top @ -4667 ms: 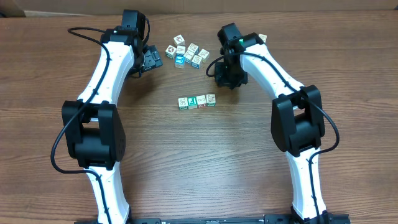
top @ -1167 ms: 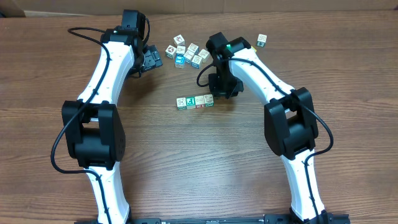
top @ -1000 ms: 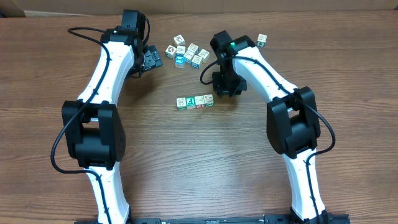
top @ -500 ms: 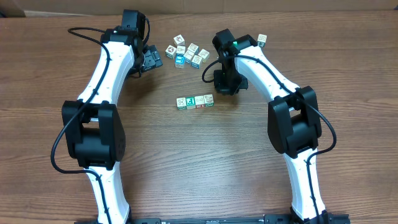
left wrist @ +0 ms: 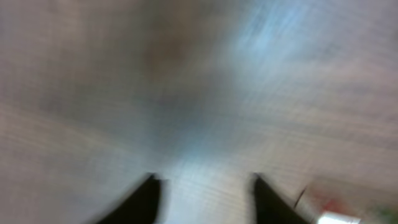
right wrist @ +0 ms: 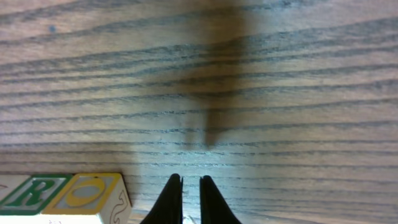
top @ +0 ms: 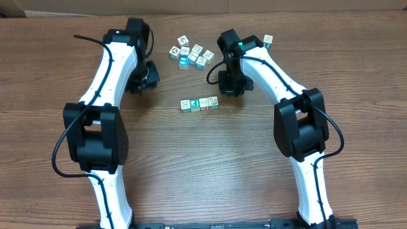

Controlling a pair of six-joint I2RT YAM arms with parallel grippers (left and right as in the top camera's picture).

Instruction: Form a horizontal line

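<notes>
Cubes set edge to edge make up the horizontal line [top: 200, 104], a short straight row of four white-edged picture blocks lying near the middle of the wooden table [top: 210, 165], with three white faces and one teal face turned up. Further back on the table sits a loose clump of cubes [top: 191, 54], well apart from the row, and a lone cube [top: 268, 40] rests off to the right of it, close behind the right arm.

The right gripper [top: 230, 88] hangs just beyond the right end of the row, near it but not touching. In its wrist view the right gripper [right wrist: 190, 182] points at bare woodgrain, its dark fingers [right wrist: 174, 200] drawn almost together with only a thin slit between them and nothing clamped. At the lower left of that view stand a green R cube [right wrist: 28, 194] and, touching it, a yellow-ringed cube [right wrist: 93, 193], probably one end of the row.

The left gripper [top: 145, 76] is over bare table to the left of the clump. Its wrist view is badly smeared; the left gripper [left wrist: 205, 190] shows two dark fingertips [left wrist: 140, 202] standing apart with nothing between them, and a blurred object [left wrist: 339, 211] with red and green shows at the lower right corner.
</notes>
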